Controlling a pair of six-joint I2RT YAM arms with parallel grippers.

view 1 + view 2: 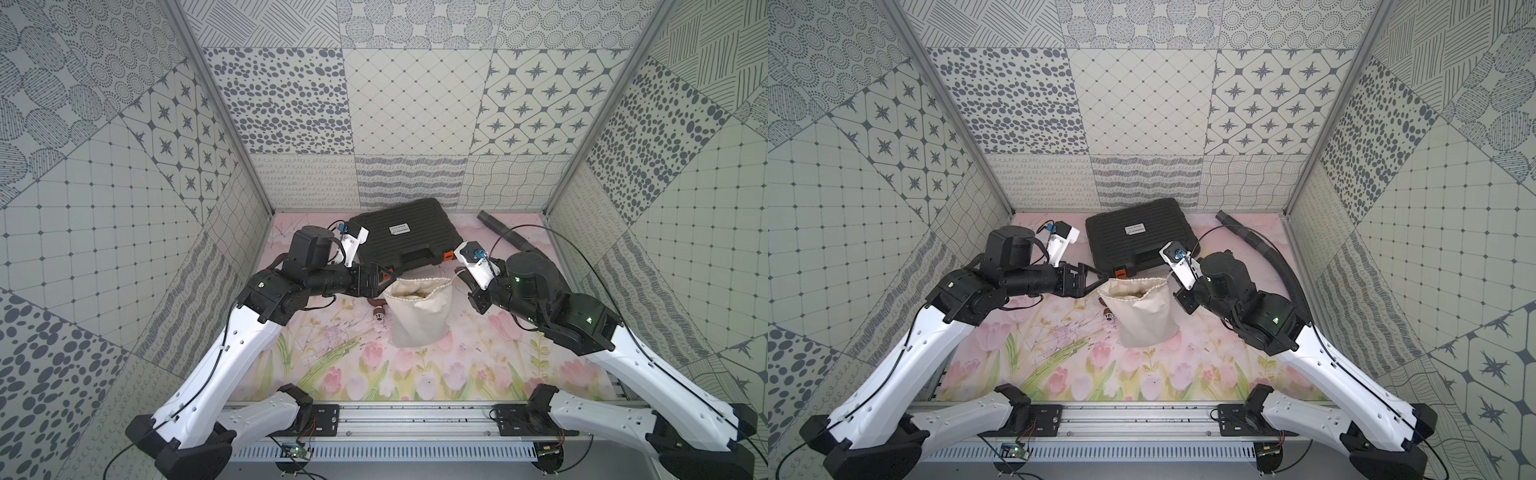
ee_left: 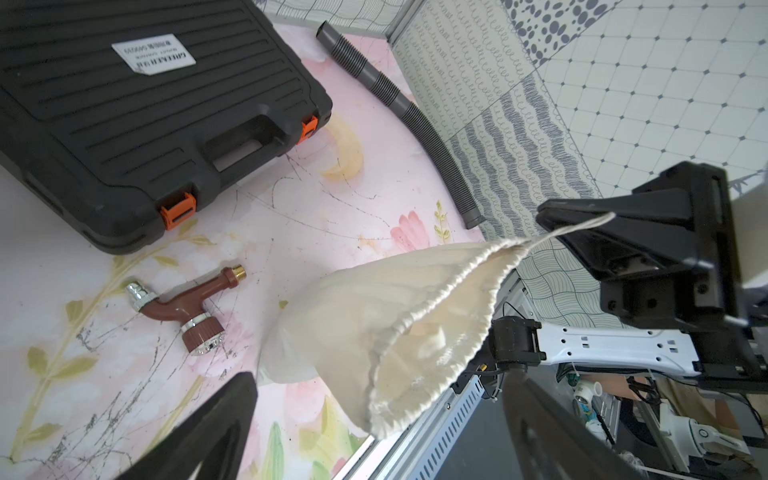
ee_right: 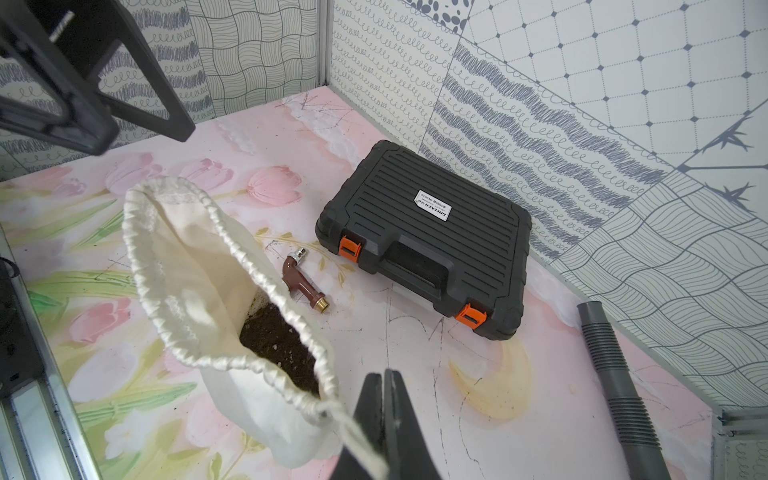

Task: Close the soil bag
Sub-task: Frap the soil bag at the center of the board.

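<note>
The soil bag (image 1: 419, 316) (image 1: 1144, 318) stands upright mid-table, a cream cloth sack. Its mouth gapes and dark soil (image 3: 278, 340) shows inside. My left gripper (image 1: 386, 282) (image 2: 380, 376) is open at the left side of the mouth, with the ruffled rim (image 2: 399, 399) lying loose just beyond its spread fingers. My right gripper (image 1: 465, 286) (image 3: 384, 378) is shut at the right side of the mouth. The thin white cord (image 3: 357, 432) runs from the neck in among its fingers, and in the left wrist view this cord (image 2: 582, 226) stretches from the bag to them.
A black case (image 1: 405, 237) with orange latches lies behind the bag. A brown tap fitting (image 1: 379, 311) (image 2: 183, 307) rests on the mat just left of the bag. A grey corrugated hose (image 1: 511, 237) curves along the back right wall. Patterned walls enclose three sides.
</note>
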